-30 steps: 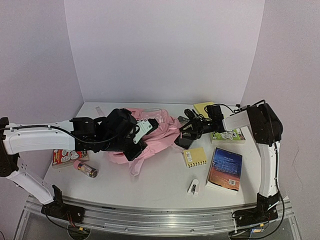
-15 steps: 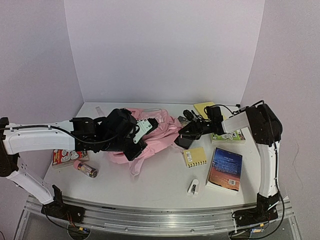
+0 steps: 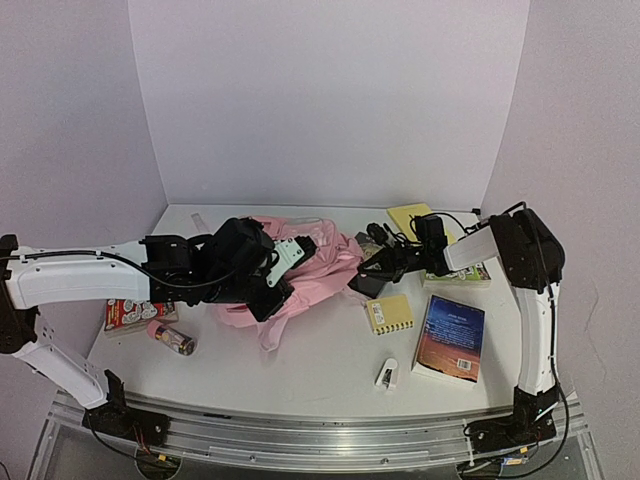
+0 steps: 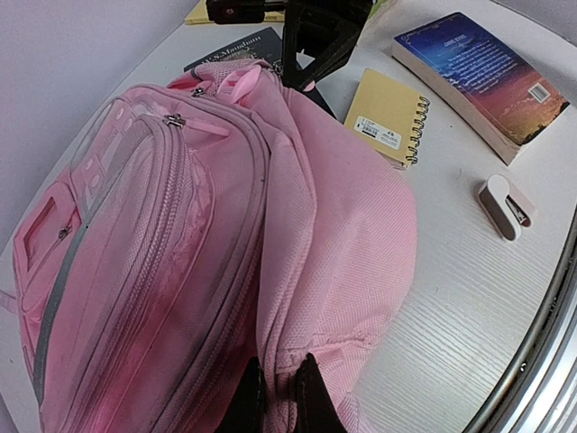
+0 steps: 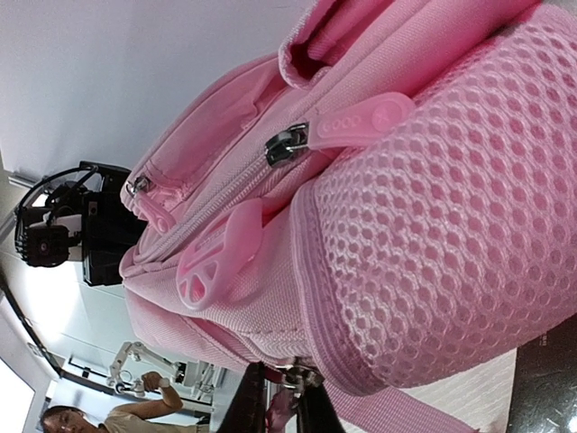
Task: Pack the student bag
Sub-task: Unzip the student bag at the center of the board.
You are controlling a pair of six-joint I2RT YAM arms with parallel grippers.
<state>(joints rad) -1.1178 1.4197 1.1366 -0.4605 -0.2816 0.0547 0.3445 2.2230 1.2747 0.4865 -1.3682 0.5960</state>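
The student bag [image 3: 305,268] lies slumped on the white counter [image 3: 320,365], a little left of centre and toward the back wall, between the two arms. The left fingers [image 4: 308,401] are clenched on a fold of the bag's pink fabric at its near edge. The left arm stretches in from the left side and covers that part of the bag from above. The right fingers [image 5: 306,410] are clenched too, pinching a small piece at the bag's lower seam, just under the mesh side pocket [image 5: 451,225]. Whether that piece is a zip pull or a loop cannot be told.

A dark book [image 4: 236,50] lies partly under the bag's right end, directly beneath the right arm's wrist. Just beside it, toward the front, sits a yellow spiral notepad [image 3: 390,313], with a blue paperback [image 3: 450,338] to its right and a small white stapler [image 3: 387,374] near the front edge. A green-covered book [image 3: 456,272] and a yellow pad [image 3: 407,216] crowd the right rear corner behind the right arm. On the left, a red book [image 3: 128,314] and a pink-capped tube [image 3: 172,338] lie under the left arm, near the left edge.

A bare stretch of counter runs in front of the bag, between the tube and the stapler, up to the metal rail [image 3: 320,432] at the front.
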